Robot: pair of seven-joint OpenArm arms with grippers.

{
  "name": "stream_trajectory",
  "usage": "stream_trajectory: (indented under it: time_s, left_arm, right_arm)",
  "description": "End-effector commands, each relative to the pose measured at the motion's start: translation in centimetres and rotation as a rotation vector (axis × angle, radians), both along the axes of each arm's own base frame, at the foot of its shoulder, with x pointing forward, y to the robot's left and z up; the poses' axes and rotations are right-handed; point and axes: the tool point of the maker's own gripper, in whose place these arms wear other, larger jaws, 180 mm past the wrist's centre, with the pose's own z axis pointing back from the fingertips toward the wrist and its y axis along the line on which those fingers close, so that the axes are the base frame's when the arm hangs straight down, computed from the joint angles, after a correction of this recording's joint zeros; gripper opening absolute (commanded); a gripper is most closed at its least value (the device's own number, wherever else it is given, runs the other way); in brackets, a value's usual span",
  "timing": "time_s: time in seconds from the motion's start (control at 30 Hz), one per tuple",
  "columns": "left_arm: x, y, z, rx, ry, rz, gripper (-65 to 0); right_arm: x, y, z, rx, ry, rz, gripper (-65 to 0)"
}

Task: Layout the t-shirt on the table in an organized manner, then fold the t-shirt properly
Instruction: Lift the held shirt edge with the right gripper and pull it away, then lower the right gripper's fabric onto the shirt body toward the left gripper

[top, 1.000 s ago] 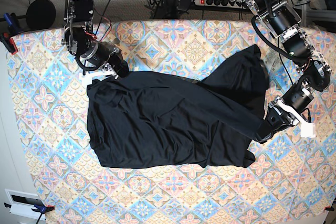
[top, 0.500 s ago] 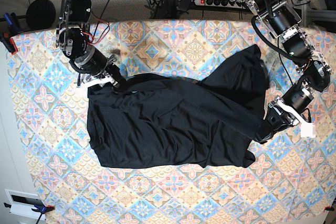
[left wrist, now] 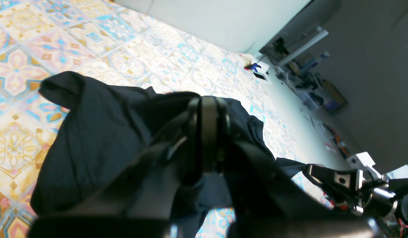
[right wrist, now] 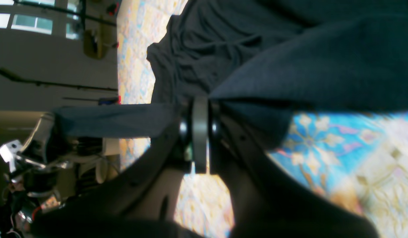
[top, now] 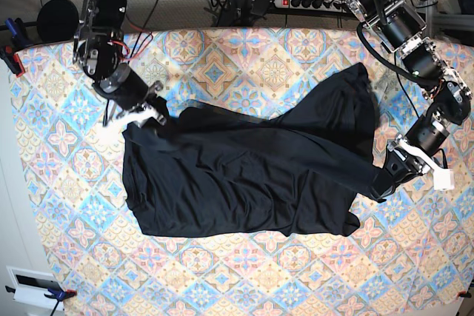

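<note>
The black t-shirt [top: 237, 175] lies spread and wrinkled across the middle of the patterned table [top: 244, 57], with one part running up toward the back right. In the base view my right gripper [top: 153, 119] is shut on the shirt's upper-left corner. My left gripper [top: 379, 185] is shut on its right edge. The left wrist view shows the closed left gripper [left wrist: 207, 102] pinching dark t-shirt [left wrist: 91, 138] cloth above the table [left wrist: 41, 43]. In the right wrist view the right gripper [right wrist: 200, 102] clamps a fold of the t-shirt [right wrist: 290, 66] over the table [right wrist: 339, 148].
A power strip [top: 311, 1] and cables lie behind the table's back edge. A black round object [top: 58, 20] and a clamp [top: 13, 61] sit at the back-left corner. A white box [top: 33, 290] is at the front left, off the table.
My right gripper has pulled the shirt's upper-left corner up and slightly left. The left gripper has shifted a little to the right.
</note>
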Motion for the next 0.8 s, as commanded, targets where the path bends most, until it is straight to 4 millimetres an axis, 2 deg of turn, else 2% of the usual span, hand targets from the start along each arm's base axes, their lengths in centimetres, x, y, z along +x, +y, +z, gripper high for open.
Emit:
stream_trajectory:
  time_s: [0.0,0.1,0.3,0.77]
  left_arm:
    - [0.2,0.4,1.6,0.001,-0.052,0.005,-65.0]
    - [-0.2,0.4,1.0,0.002,-0.036,0.005,-65.0]
    - [-0.7,0.5,0.3,0.003,-0.015,0.003,-65.0]
    - [-1.0,1.2,0.4,0.045,-0.001,-0.006,-65.0]
  right_arm:
    - [-1.0,-0.5,-0.4,-0.003,0.020,-0.004,-65.0]
    - [-3.6,-1.6,-2.4,-0.015,0.097,-0.034,-65.0]
    - [-6.4,-3.1,-4.2,-0.033,0.179,-0.072,-65.0]
    - [-11.4,-3.0,-6.5,-0.038,0.309,-0.065,-65.0]
